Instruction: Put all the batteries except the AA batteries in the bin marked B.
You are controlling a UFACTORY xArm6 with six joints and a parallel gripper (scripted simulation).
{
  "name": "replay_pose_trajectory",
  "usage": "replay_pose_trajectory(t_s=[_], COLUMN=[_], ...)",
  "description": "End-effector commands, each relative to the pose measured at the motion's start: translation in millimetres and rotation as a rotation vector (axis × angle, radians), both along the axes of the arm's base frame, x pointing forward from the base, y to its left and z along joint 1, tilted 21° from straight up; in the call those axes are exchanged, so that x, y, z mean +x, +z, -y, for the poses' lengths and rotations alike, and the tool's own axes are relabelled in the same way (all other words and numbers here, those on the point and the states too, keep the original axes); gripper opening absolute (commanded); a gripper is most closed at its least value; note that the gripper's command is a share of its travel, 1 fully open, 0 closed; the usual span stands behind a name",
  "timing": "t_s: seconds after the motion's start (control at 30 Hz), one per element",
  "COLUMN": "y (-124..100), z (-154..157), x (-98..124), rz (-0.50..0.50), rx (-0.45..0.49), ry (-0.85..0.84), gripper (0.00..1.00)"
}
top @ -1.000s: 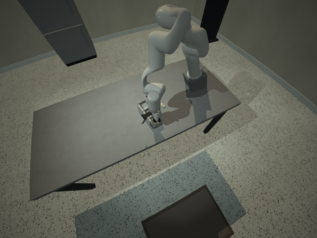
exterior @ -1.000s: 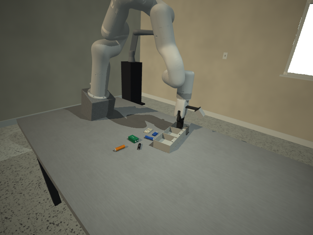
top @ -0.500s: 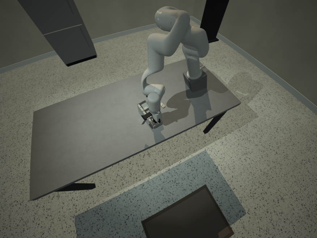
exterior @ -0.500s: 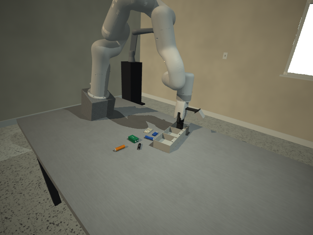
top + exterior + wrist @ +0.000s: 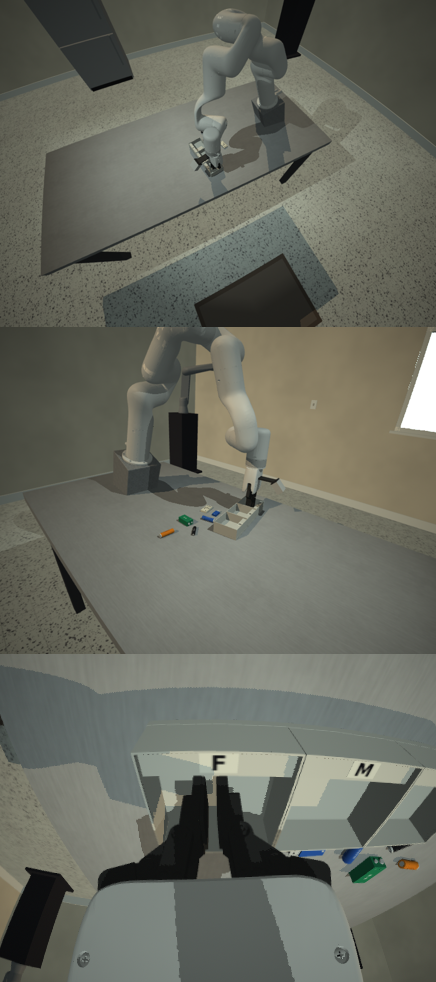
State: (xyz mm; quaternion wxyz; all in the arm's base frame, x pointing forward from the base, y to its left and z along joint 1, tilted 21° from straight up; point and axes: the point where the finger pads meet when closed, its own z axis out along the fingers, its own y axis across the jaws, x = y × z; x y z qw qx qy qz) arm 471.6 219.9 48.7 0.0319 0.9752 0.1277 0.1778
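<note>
- Worktop (image 5: pixel 281 591): flat grey slab with a matt, faintly brushed finish.
- Bin row (image 5: pixel 234 522): three square, thin-walled pale compartments; the F and M labels are visible from the wrist view.
- End effector (image 5: pixel 210 793): black fingers nearly shut, gripping nothing, lowered into compartment F.
- Batteries beside the bins on the worktop: green block (image 5: pixel 185 519), orange cylinder (image 5: pixel 166 532), black cylinder (image 5: pixel 193 530), blue cylinder (image 5: pixel 207 518).
</note>
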Motion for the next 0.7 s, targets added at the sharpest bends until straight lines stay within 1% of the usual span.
replay_pose_trajectory(t_s=[0.0,0.57,0.67], y=[1.5,1.5,5.2], z=[-0.7,-0.7,-0.8], x=[0.9,0.9,-0.5], rz=[0.003,0.003,0.003], rx=[0.002,0.002,0.002], ry=[0.001,0.001,0.001], gripper=[0.07,0.07,0.07])
